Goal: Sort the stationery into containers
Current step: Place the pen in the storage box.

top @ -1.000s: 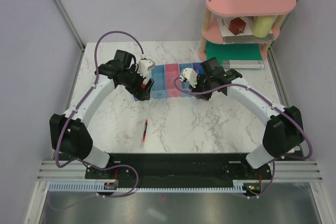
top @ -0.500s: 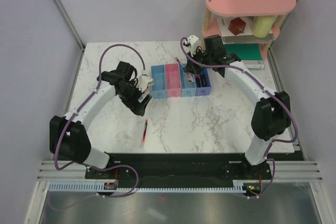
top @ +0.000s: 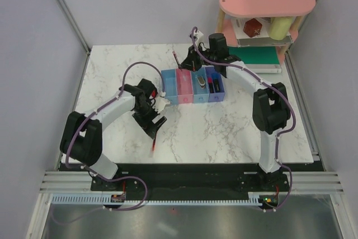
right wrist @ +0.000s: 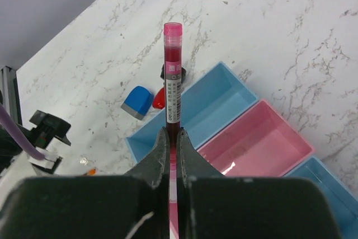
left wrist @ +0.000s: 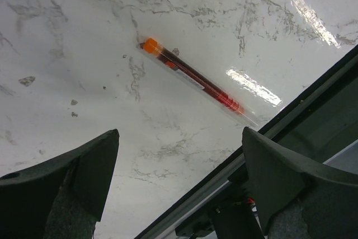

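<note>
Left end effector (top: 155,126) open above a loose pen; right end effector (top: 187,60) clamped on a second pen behind the bins (top: 184,82).

The left end effector hangs over the marble table (top: 224,127) with its jaws spread wide, and a thin red pen (left wrist: 196,79) with an orange end lies flat on the table between and ahead of them, near the table's front edge. The right end effector pinches a pink-capped red pen (right wrist: 173,82) so that it juts out past the blue bin (right wrist: 212,104), beside the pink bin (right wrist: 257,144). A blue eraser (right wrist: 137,102) and a red stub (right wrist: 159,99) rest on the table just outside the blue bin.
</note>
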Robot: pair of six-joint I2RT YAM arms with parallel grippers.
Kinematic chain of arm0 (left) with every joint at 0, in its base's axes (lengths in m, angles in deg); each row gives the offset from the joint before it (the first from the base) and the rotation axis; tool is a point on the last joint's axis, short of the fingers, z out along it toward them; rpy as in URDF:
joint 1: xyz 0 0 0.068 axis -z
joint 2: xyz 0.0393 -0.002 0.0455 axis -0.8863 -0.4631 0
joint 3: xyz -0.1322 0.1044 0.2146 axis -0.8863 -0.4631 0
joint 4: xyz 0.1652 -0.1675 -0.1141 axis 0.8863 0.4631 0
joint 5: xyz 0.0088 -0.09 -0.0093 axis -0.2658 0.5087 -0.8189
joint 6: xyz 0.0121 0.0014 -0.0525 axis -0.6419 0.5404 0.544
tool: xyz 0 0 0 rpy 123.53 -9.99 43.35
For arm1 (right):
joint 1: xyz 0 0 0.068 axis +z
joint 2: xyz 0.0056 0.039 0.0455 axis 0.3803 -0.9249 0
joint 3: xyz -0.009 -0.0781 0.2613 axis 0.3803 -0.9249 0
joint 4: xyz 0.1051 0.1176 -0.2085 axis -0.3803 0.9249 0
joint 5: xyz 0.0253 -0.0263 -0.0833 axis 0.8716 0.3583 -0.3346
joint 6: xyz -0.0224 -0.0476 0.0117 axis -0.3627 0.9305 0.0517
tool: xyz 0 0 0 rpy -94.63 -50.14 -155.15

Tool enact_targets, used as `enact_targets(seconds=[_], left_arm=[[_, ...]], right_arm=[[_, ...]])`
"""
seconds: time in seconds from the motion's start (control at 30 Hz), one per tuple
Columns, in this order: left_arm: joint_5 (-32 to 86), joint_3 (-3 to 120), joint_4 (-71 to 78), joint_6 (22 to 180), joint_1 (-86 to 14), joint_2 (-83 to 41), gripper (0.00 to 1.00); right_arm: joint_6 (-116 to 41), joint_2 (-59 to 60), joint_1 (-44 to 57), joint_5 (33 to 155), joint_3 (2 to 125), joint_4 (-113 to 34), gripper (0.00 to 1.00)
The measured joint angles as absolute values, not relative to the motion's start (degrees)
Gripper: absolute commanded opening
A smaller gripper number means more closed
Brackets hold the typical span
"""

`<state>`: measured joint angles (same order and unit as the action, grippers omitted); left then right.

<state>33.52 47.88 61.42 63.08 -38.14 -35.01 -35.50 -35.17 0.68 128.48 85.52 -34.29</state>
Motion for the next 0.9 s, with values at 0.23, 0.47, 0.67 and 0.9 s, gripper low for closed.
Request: enact_targets(seconds=[0.23, 0.47, 0.67, 0.9], left_arm=[[32.1, 46.6, 59.2, 63.1, -36.2, -39.4, 0.97], [32.1, 46.6, 57.2, 63.1, -35.7, -41.6, 0.97], [32.1, 46.5, 56.0, 63.2, -34.9, -42.6, 0.95], [31.7, 45.9, 55.0, 63.8, -34.0, -43.4, 0.9]], right_arm=[[-38.4, -37.9, 0.7, 129.9, 84.6, -39.5, 0.0], [-37.9, -38.1, 0.7, 129.4, 77.0, -41.4, 0.0], [-35.8, -38.1, 0.7, 127.7, 72.3, -41.7, 0.0], [-33.8, -38.1, 0.5, 126.1, 70.6, -42.0, 0.23]])
